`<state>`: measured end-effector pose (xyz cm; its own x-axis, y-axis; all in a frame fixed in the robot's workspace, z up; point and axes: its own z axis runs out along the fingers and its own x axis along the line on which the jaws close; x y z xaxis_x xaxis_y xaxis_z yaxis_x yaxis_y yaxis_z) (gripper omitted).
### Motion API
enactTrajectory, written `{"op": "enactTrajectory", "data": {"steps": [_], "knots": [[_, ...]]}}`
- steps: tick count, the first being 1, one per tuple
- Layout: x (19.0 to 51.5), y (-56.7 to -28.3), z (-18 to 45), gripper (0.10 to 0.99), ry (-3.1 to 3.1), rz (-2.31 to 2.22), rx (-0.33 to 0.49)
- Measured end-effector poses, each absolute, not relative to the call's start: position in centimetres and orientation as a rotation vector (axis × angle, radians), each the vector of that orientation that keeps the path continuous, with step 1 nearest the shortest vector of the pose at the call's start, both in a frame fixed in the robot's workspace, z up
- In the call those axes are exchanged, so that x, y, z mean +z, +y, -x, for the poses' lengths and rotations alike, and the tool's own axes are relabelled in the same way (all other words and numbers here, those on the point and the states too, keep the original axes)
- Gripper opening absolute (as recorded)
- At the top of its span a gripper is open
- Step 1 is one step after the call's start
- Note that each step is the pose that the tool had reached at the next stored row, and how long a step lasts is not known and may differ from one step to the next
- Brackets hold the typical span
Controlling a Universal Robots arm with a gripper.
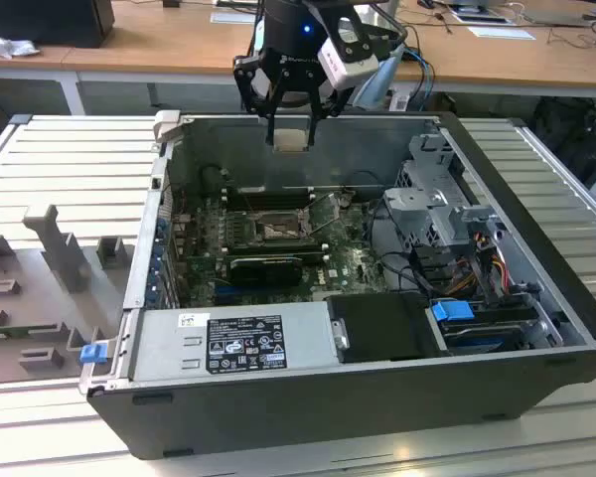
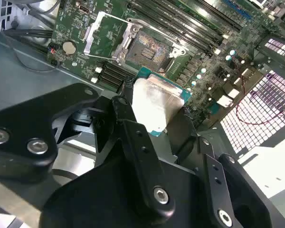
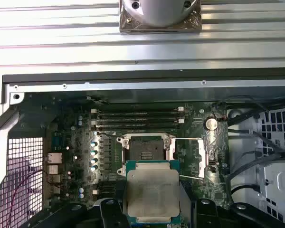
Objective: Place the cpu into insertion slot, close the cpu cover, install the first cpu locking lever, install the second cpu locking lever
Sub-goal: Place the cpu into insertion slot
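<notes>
Exterior view first: my gripper (image 1: 290, 129) hangs over the far wall of the open computer case (image 1: 377, 397), which rests on the slatted worktop (image 1: 70, 169). My fingers are closed part way, pinching the cpu (image 1: 290, 141) by two opposite edges, with its pale face level and well above the green motherboard (image 1: 348, 260).

In both wrist views the cpu (image 3: 153, 192) is clear of the insertion slot (image 3: 145, 149), not touching it. The slot is bare (its dark contact field shows plainly in the second wrist view (image 2: 148, 47)). The cpu cover (image 3: 202, 156) lies swung open beside the slot, and the thin locking levers (image 3: 186, 138) look unlatched, as far as I can tell.

So I judge the work to be early in its first step. The cpu is picked up and carried over the case but not yet seated; the cover and both levers are not yet done.
</notes>
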<state>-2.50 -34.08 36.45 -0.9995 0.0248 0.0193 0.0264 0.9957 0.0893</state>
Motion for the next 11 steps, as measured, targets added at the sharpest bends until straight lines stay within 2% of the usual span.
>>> {"op": "enactTrajectory", "data": {"steps": [11], "knots": [[36.45,-34.08,2.5,0.529,-3.12,0.075,-0.14]]}}
